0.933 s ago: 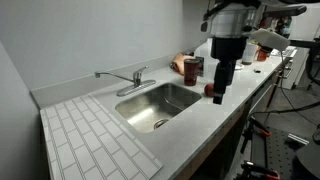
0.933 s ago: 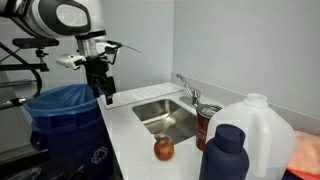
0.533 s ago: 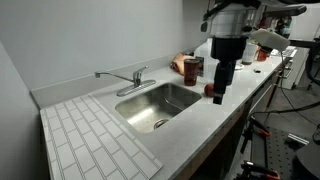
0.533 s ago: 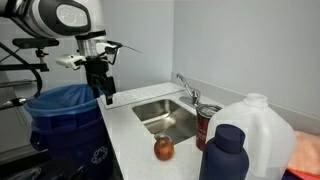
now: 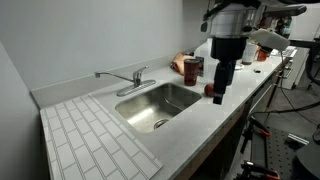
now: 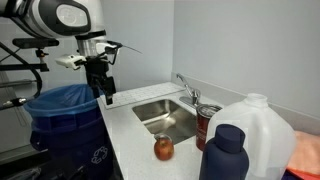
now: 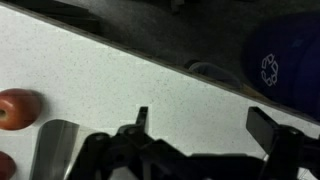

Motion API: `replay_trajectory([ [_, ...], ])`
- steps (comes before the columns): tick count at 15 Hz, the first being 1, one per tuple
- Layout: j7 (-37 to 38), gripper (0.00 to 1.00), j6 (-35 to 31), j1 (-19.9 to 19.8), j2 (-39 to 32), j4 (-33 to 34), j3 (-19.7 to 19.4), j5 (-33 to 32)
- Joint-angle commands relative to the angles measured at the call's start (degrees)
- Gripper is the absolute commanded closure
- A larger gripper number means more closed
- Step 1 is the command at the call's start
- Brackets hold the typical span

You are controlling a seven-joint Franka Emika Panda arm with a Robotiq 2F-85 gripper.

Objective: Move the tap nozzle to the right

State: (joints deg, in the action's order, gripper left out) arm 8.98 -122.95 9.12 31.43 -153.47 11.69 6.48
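Observation:
The tap nozzle (image 5: 115,76) is a slim chrome spout that reaches out from its lever base at the back of the sink toward the tiled end of the counter. It also shows in an exterior view (image 6: 187,90). My gripper (image 5: 218,98) hangs above the white counter near its front edge, well away from the tap, in front of the sink. It shows in an exterior view (image 6: 104,97) too. In the wrist view the gripper (image 7: 203,125) is open and empty, with its jaws wide apart over the speckled counter.
The steel sink (image 5: 134,102) is set in the counter beside a white tiled drainboard (image 5: 90,135). A red apple (image 6: 163,148), a red can (image 6: 208,125), a milk jug (image 6: 255,130) and a dark bottle (image 6: 228,152) stand on the counter. A blue-lined bin (image 6: 62,110) stands below the counter's edge.

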Motion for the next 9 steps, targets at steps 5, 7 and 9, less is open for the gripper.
replay_trajectory([
  [5,0.20,0.00,0.09,0.39,-0.04,0.07,-0.38,-0.25],
  [7,0.32,0.00,-0.09,0.24,0.00,0.02,-0.25,-0.61],
  [9,0.11,0.00,-0.35,0.05,0.05,-0.07,-0.07,-1.58],
])
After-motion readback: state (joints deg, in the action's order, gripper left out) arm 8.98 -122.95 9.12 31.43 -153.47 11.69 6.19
